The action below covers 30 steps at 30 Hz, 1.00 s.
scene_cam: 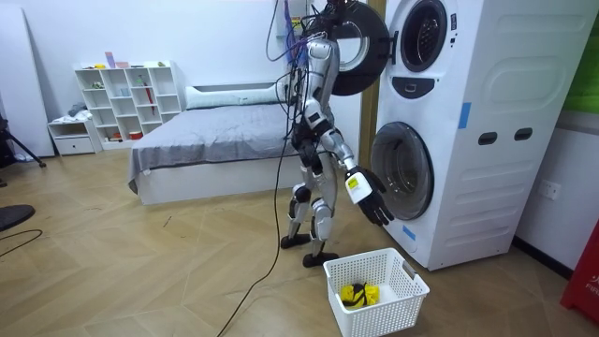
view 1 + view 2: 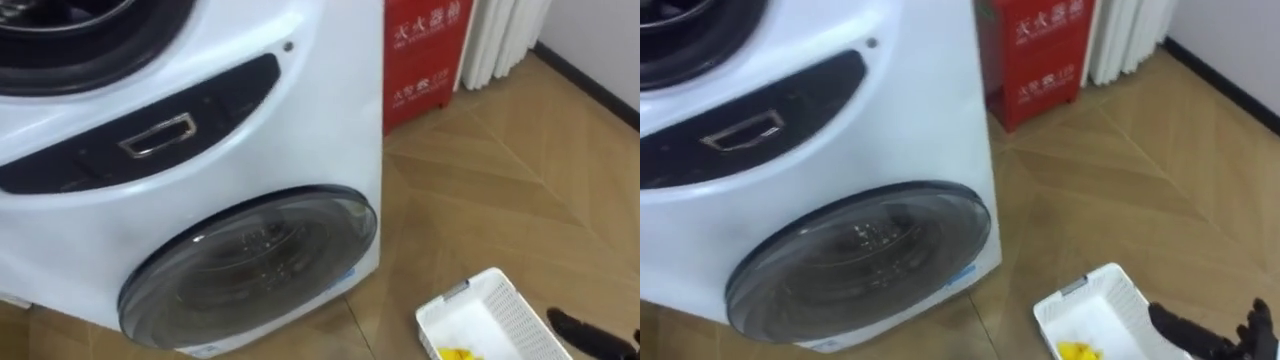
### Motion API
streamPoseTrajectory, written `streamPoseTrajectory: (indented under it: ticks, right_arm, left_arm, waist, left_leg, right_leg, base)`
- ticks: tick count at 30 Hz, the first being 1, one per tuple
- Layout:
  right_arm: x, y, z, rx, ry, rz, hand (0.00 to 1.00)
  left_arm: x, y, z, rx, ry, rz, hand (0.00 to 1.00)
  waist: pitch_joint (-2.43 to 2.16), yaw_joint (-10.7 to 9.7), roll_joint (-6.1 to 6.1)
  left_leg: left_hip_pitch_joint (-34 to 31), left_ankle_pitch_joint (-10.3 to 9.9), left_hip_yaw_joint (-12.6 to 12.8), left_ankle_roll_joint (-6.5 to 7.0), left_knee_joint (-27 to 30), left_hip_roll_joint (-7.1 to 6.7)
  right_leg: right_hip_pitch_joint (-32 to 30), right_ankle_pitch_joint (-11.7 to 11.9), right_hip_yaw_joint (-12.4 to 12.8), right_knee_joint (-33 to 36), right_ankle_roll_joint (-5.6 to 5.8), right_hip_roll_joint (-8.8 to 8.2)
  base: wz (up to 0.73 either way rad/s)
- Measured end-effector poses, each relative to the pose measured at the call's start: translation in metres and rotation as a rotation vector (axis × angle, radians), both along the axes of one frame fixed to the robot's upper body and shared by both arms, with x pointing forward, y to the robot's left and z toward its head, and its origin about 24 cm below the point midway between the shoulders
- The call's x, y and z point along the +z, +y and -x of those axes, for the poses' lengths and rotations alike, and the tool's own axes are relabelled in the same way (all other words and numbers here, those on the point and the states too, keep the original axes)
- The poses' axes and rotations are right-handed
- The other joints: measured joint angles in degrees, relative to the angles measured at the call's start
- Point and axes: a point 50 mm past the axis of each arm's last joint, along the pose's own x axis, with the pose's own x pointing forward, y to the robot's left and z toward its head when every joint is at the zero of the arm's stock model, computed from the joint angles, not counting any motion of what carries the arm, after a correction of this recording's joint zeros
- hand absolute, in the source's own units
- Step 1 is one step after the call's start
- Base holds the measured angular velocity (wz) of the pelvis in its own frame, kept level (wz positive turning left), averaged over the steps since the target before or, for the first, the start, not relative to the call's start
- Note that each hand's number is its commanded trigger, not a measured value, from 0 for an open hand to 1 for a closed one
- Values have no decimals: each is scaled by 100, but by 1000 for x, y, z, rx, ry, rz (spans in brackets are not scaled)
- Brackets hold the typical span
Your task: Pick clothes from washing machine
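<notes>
Two white washing machines are stacked; I stand facing them. The upper machine's dark round door [image 1: 360, 47] hangs open, and its drum opening [image 2: 70, 30] sits at the top left of the left eye view. What is inside the drum I cannot tell. The lower machine's glass door [image 2: 250, 265] is closed. A white plastic basket [image 2: 500, 305] stands on the floor to my right, with a yellow cloth [image 1: 358, 295] in it. My right hand [image 2: 1210, 335] hangs over the basket's far side, fingers relaxed and holding nothing.
A dark control band with a chrome handle [image 2: 157, 135] runs between the two drums. A red cabinet [image 2: 425, 55] and a white curtain [image 2: 505, 35] stand past the machine's right side. A bed [image 1: 215, 140] and white shelf [image 1: 126, 98] are behind me.
</notes>
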Motion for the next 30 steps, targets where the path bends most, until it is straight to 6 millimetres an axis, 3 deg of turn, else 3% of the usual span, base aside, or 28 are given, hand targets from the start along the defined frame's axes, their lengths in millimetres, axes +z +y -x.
streamPoseTrajectory:
  ticks: [3, 5, 9, 12, 14, 17, 18, 21, 30]
  right_arm:
    - [-20, -4, 27, -23, 103, -22, 0]
    - [-32, -4, 48, -36, 173, -46, 0]
    - [-69, 8, 103, -67, 395, -164, 0]
    - [-84, 17, 136, -67, 520, -239, 0]
    - [-90, 25, 150, -48, 585, -287, 0]
    - [-97, 38, 157, -18, 609, -353, 0]
    - [-100, 45, 159, -6, 612, -380, 0]
    - [-105, 62, 160, 67, 631, -429, 0]
    - [-111, 82, 143, 257, 670, -491, 0]
  left_arm:
    - [0, 5, 12, 31, 4, -2, 0]
    - [-1, 8, 19, 45, 15, -9, 0]
    - [-3, 13, 40, 85, 57, -32, 0]
    - [-5, 15, 51, 89, 95, -46, 0]
    - [-6, 16, 57, 102, 116, -48, 0]
    - [-7, 18, 62, 128, 135, -51, 0]
    - [-7, 20, 66, 155, 143, -52, 0]
    - [-6, 23, 65, 190, 130, -62, 0]
    - [-8, 23, 75, 241, 160, -84, 0]
  waist:
    - [14, 18, -195]
    - [-52, 109, -302]
    - [-93, 281, -576]
    - [-49, 443, -680]
    - [-48, 482, -728]
    - [-44, 495, -816]
    - [-9, 579, -860]
    - [-27, 644, -908]
    - [-22, 986, -975]
  left_leg:
    - [274, 3, -196, -4, -74, 10]
    - [342, 5, -283, -8, -63, 20]
    - [647, 18, -565, -33, -119, 60]
    - [926, 23, -737, -42, -230, 71]
    - [1014, 23, -827, -42, -231, 69]
    - [1068, 23, -926, -42, -232, 60]
    - [1138, 23, -943, -42, -235, 62]
    - [1237, 23, -1088, -41, -235, 63]
    - [1429, 22, -1196, -42, -242, 50]
  right_leg:
    - [369, -79, -214, -117, -17, -48]
    - [527, -118, -347, -179, -19, -82]
    - [1011, -133, -637, -407, -40, -112]
    - [1389, -136, -804, -630, -33, -125]
    - [1553, -137, -874, -721, -19, -141]
    - [1696, -141, -1043, -799, 0, -189]
    - [1791, -141, -1078, -809, 0, -187]
    - [1984, -133, -1179, -999, 10, -200]
    - [2292, -134, -1310, -1096, 33, -227]
  base:
    - [37]
    - [40]
    - [37]
    - [30]
    - [30]
    - [26]
    - [11]
    - [25]
    - [10]
